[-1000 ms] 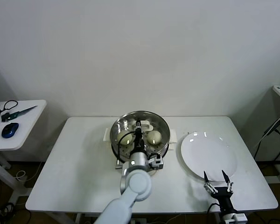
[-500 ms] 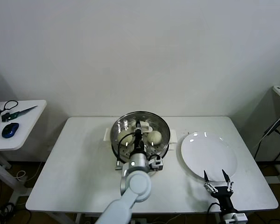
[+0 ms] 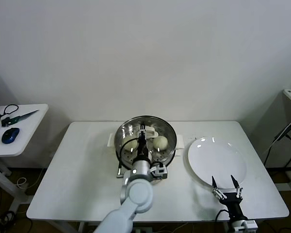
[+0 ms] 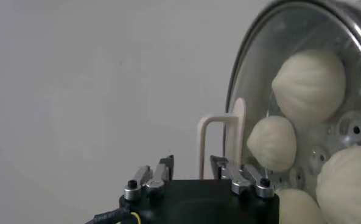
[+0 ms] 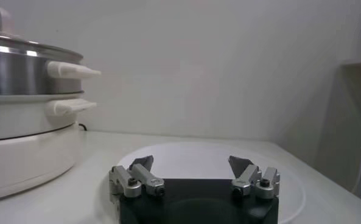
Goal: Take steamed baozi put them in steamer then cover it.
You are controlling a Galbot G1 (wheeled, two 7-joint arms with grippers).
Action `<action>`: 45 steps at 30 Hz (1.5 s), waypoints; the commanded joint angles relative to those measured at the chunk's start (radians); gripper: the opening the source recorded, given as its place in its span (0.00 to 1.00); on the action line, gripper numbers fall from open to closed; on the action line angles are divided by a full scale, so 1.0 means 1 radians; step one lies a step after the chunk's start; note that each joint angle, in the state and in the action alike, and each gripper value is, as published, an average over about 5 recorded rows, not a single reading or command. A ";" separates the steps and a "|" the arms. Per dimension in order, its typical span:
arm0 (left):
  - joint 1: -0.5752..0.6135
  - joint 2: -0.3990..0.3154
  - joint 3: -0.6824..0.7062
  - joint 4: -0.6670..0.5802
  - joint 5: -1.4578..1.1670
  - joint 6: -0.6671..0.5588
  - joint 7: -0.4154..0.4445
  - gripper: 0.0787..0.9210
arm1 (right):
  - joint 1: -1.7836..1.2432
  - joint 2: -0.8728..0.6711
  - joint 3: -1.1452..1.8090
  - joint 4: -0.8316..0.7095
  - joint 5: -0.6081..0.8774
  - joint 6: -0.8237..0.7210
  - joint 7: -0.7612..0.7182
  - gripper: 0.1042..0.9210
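The steamer (image 3: 170,132) stands at the back middle of the white table, steel basket on a cream pot base (image 5: 28,146). The glass cover (image 4: 259,61) lies on it, its white handle (image 4: 220,143) upright at the centre. Through the glass I see several steamed baozi (image 4: 308,85), two of them clear from above (image 3: 160,142). My left gripper (image 4: 191,163) hovers over the cover, open, its fingertips on either side of the handle and holding nothing. My right gripper (image 3: 225,183) stands open and empty over the near edge of the bare white plate (image 3: 216,162).
A side table (image 3: 24,131) at the far left holds a blue mouse (image 3: 10,135), scissors and cables. A shelf and hanging cable (image 3: 281,133) stand at the right. The steamer's right-side handles (image 5: 70,70) stick out toward the plate.
The left gripper's jaws have parted and let go of the cover's handle. The left arm has shifted slightly to the left. The right arm has not moved.
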 commanded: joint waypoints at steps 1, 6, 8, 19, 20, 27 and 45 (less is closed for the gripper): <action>0.003 0.025 -0.001 -0.059 -0.066 -0.001 0.001 0.47 | 0.000 -0.006 -0.005 0.030 0.005 -0.043 0.033 0.88; 0.071 0.099 0.014 -0.196 -0.150 -0.006 -0.015 0.64 | 0.001 -0.013 -0.017 0.038 0.008 -0.057 0.055 0.88; 0.106 0.135 0.004 -0.251 -0.180 -0.022 -0.038 0.71 | 0.006 -0.013 -0.022 0.035 0.003 -0.063 0.063 0.88; 0.350 0.279 -0.247 -0.393 -0.757 -0.314 -0.320 0.88 | 0.014 -0.003 -0.059 0.078 0.039 -0.031 0.080 0.88; 0.363 0.271 -0.305 -0.388 -0.872 -0.365 -0.365 0.88 | 0.011 -0.003 -0.064 0.079 0.035 -0.027 0.076 0.88; 0.421 0.250 -0.771 -0.320 -1.629 -0.651 -0.453 0.88 | 0.005 0.000 -0.074 0.069 0.016 -0.003 0.068 0.88; 0.628 0.195 -0.739 -0.019 -1.776 -0.958 -0.366 0.88 | 0.045 0.003 -0.093 0.035 0.012 -0.004 0.066 0.88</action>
